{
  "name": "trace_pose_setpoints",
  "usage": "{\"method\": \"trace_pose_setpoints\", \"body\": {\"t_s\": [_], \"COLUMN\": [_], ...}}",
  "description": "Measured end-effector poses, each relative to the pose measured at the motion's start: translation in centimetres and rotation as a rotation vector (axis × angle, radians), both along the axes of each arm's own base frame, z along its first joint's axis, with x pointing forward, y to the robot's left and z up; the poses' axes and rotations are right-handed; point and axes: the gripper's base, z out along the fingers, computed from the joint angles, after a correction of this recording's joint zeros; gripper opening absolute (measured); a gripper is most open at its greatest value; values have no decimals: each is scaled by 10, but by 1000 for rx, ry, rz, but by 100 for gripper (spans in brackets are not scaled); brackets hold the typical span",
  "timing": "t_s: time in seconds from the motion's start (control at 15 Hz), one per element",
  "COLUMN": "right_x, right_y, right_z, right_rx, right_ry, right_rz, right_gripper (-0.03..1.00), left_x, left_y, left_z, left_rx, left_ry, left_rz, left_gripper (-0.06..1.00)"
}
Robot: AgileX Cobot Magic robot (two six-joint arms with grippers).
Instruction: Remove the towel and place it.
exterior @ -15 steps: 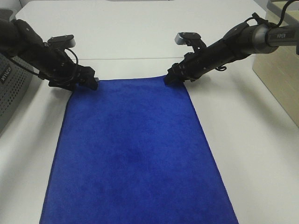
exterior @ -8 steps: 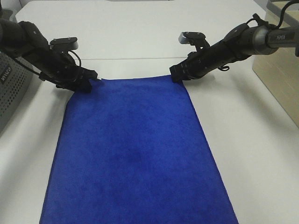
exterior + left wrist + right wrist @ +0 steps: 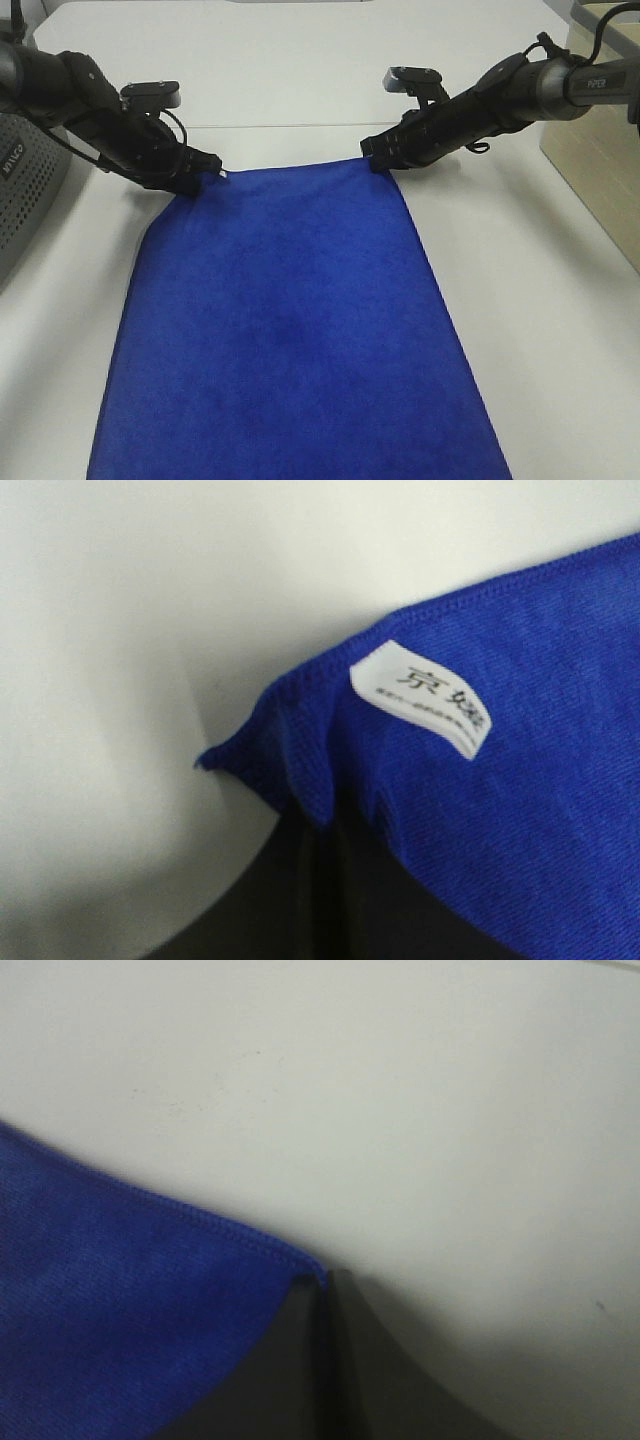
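White table [image 3: 300,80]. Blue towel [image 3: 290,330] flat at centre, running toward 6 o'clock. Jaws closed tight: left gripper [image 3: 207,174] pinching 11 o'clock corner beside tag [image 3: 420,695], right gripper [image 3: 372,152] pinching 1 o'clock corner. Two-corner hold likely keeps it spread when lifted.

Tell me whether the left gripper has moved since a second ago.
Yes. The left gripper has shifted right in the high view, away from the grey perforated box, and is shut on the far left corner of the towel.
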Motion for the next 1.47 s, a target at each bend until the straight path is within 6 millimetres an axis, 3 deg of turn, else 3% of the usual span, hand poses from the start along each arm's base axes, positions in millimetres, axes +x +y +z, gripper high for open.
{"method": "trace_pose_setpoints", "body": {"t_s": [0.4,0.53,0.67,0.73,0.87,1.0,1.47], "right_x": [16,22,27,31,35,41,61], "right_y": [-9,-9,-11,-19,-30,-34,-35], "right_z": [1,2,1,2,1,-2,-9], "right_rx": [-77,-105,-129,-145,-166,-171,-155], "right_ry": [-138,-190,-233,-263,-293,-319,-386], "right_rz": [-93,-107,-130,-160,-197,-217,-226], "right_gripper": [2,2,2,2,2,2,2], "left_x": [19,28,44,62,76,83,88], "left_y": [4,5,2,-2,-12,-20,-23], "left_z": [11,5,-5,-13,-15,-21,-19], "left_rx": [35,53,47,33,12,4,19], "left_ry": [-254,-330,-364,-396,-420,-438,-506], "left_rz": [97,124,128,123,102,87,91], "left_gripper": [0,0,0,0,0,0,0]}}
